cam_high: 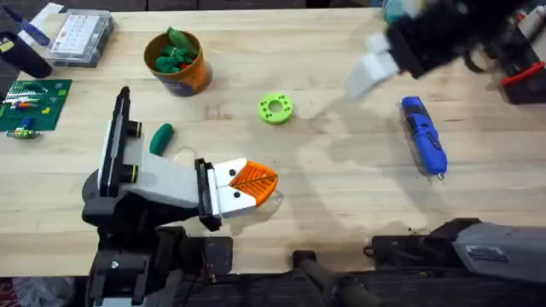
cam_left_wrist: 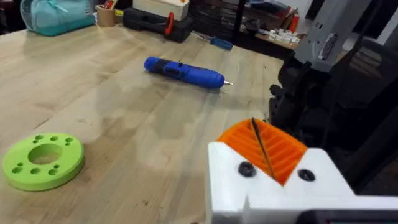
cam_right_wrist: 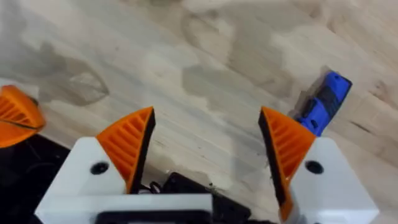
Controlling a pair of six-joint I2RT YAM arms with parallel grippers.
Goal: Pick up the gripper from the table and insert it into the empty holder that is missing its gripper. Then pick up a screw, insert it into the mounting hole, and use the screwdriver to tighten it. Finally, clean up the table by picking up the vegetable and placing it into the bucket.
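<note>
Looking down, you see the screwdriver (cam_high: 424,135) lying flat toward the table's (cam_high: 341,196) right side, bare wood all round it. Your right gripper (cam_right_wrist: 208,146) hangs above, fingers spread wide. Your left gripper (cam_high: 253,185) rests near the front edge, pads pressed together. The vegetable (cam_high: 161,138) lies below the bucket (cam_high: 178,62).
</note>
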